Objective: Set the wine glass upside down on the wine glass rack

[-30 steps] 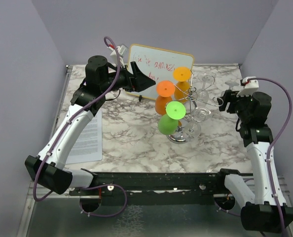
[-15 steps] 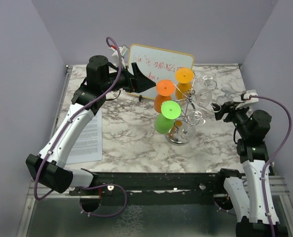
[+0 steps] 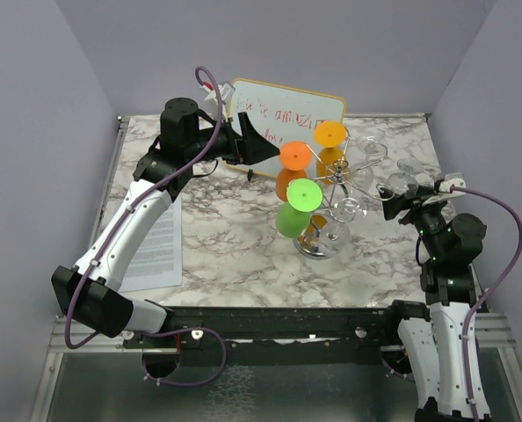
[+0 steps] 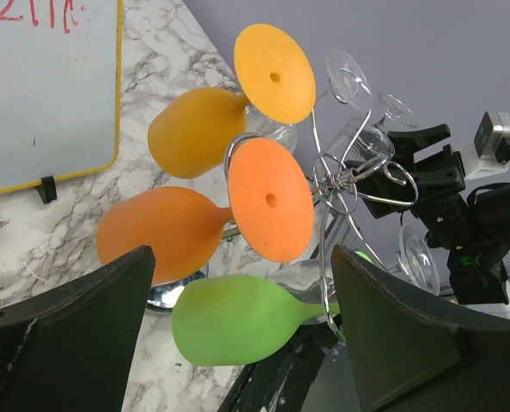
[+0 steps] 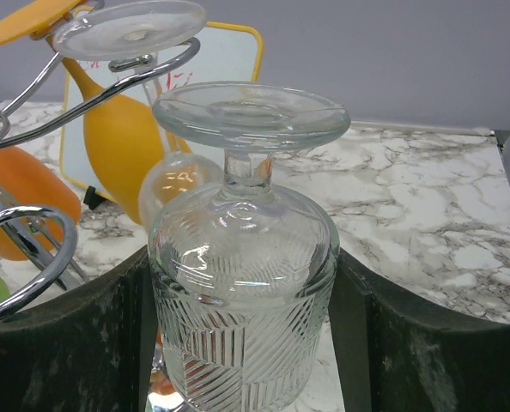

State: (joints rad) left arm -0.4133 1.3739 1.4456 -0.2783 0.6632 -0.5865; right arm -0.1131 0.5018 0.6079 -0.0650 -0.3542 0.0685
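Right wrist view: wine glass (image 5: 243,249) fills the frame, upside down, round foot on top, short stem, bowl mouth down.
Glass look: clear and colourless; bowl cut with slanted ribbed panels; foot smooth.
Grip: right gripper (image 5: 242,292), one finger pressed on each side of the bowl, clamped on it.
Glass position: held in the air just right of the wine glass rack (image 3: 336,180), not hung on an arm; whether it touches a scroll end, cannot tell.
Rack: silver wire, central post, curled arms, shiny round base standing on the marble table (image 3: 235,251).
Rack load: amber glass (image 4: 195,129), orange glass (image 4: 160,232) and green glass (image 4: 238,319) hang foot-up; clear glasses (image 3: 371,154) on the far arms.
Writing: whiteboard (image 3: 279,110), yellow-framed, carries red handwriting, too loose to read. Printed sheet (image 3: 153,242) at the table's left edge, print too small.
Left gripper (image 3: 259,145): fingers wide apart, nothing between them, raised in front of the whiteboard, left of the rack.
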